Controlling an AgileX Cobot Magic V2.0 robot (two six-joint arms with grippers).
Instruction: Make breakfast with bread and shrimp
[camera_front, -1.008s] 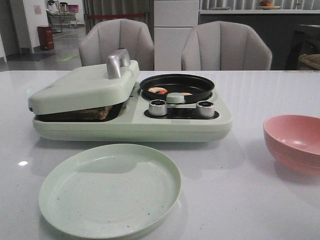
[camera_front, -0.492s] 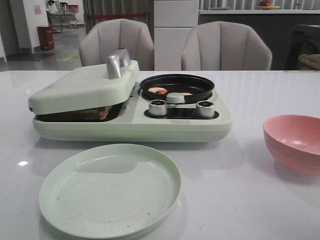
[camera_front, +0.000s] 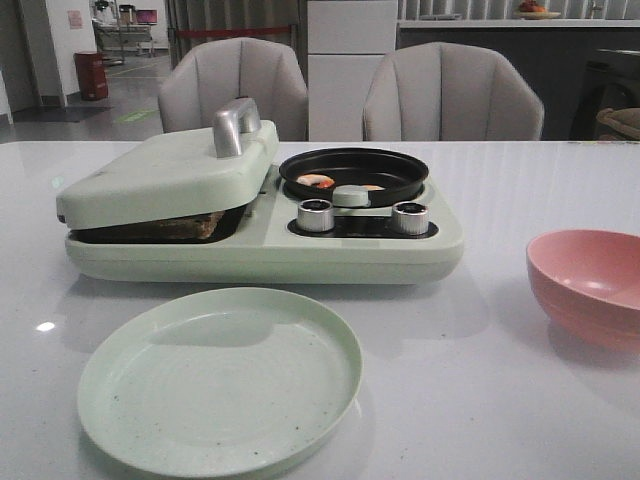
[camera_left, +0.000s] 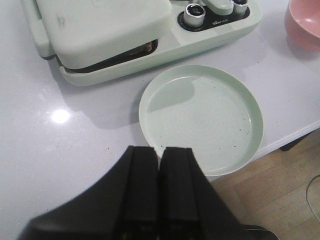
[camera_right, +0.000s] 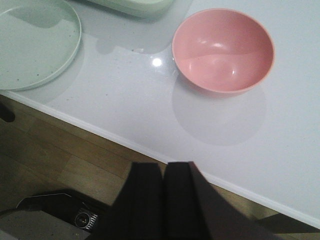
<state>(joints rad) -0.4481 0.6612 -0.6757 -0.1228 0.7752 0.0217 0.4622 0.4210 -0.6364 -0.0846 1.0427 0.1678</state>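
Note:
The bread (camera_front: 185, 227) lies inside the pale green breakfast machine (camera_front: 260, 245), under its lowered lid (camera_front: 170, 170); only a brown edge shows (camera_left: 145, 47). Shrimp (camera_front: 317, 181) lie in the small black pan (camera_front: 354, 172) on the machine's right half. My left gripper (camera_left: 160, 150) is shut and empty, held near the table's front edge beside the green plate (camera_left: 200, 117). My right gripper (camera_right: 165, 165) is shut and empty too, back over the floor off the table edge, short of the pink bowl (camera_right: 223, 49). Neither gripper shows in the front view.
An empty pale green plate (camera_front: 220, 378) sits in front of the machine. An empty pink bowl (camera_front: 588, 285) stands at the right. Two metal knobs (camera_front: 316, 214) (camera_front: 410, 217) face forward on the machine. Two grey chairs (camera_front: 452, 92) stand behind the table.

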